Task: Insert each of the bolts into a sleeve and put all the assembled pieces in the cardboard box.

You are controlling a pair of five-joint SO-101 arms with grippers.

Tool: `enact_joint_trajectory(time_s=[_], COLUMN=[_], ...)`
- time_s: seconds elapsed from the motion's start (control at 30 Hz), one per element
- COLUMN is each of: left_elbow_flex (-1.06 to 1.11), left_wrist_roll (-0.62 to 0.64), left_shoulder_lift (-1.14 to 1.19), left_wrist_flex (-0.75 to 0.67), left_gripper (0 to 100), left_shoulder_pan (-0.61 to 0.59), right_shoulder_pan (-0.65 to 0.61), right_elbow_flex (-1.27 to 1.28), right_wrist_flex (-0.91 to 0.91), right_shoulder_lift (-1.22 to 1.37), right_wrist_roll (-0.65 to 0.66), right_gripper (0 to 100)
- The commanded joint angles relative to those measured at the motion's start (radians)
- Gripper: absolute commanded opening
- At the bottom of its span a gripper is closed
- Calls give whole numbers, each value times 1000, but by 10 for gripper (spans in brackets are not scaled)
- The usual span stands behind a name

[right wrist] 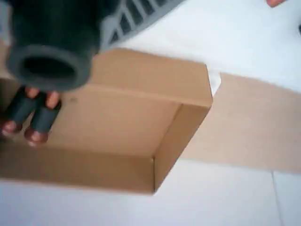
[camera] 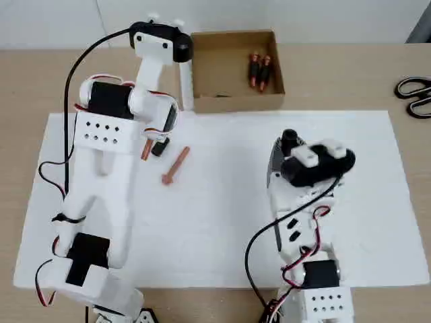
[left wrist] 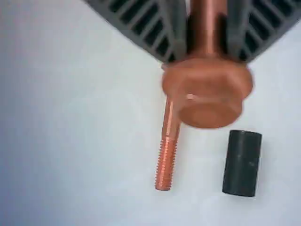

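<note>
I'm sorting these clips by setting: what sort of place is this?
Likely a lab or hobby workbench: two robot arms stand on a white mat over a wooden table, with scissors and a cardboard box nearby.

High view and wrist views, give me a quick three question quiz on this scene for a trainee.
1. True or false: the cardboard box holds two assembled pieces.
2. Count the loose bolts lying on the white mat.
3. The right gripper holds: A, a nut; B, a black sleeve; C, nothing.
Key: 1 true. 2 one; the left gripper holds a second bolt. 3 B.
</note>
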Motion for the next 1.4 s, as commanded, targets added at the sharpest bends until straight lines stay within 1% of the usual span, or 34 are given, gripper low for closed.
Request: enact_joint_trajectory(time_s=[0.0,0.1,0.23,0.33,0.4,0.53,0.67,0.77,0.83,0.93,1.0,1.1,1.23,1.37], left_elbow_flex=[-4,-7,-10,-2,8,42,39,28,15,-62,-143,-240,-303,-312], left_wrist_roll=[-8,-8,-11,-6,-6,-3,91,120,150,229,298,353,362,362], left_shoulder_lift=[-57,-58,-58,-58,-58,-58,-58,-58,-58,-58,-58,-58,-58,-58], left_wrist_flex=[-21,-18,-17,-14,23,28,18,-55,-133,-239,-285,-345,-356,-359], left_gripper=[6,6,6,6,6,6,6,6,6,6,6,6,6,6], left_shoulder_pan=[-3,-3,-3,-2,3,6,6,3,9,52,86,157,247,296], right_shoulder_pan=[-5,-7,-56,-68,-70,-70,-70,-71,-71,-97,-127,-140,-140,-140], right_elbow_flex=[137,130,132,132,132,132,132,132,132,132,132,132,132,132], right_wrist_flex=[-114,-39,8,10,13,15,15,15,15,61,119,160,125,22], right_shoulder_lift=[-174,-278,-282,-283,-283,-283,-283,-282,-278,-274,-274,-278,-283,-283], right_wrist_roll=[-6,-6,-6,-6,-6,-6,-6,-6,-8,-8,-8,-8,-11,-12], right_gripper=[6,5,5,5,5,5,5,5,5,4,4,4,4,4])
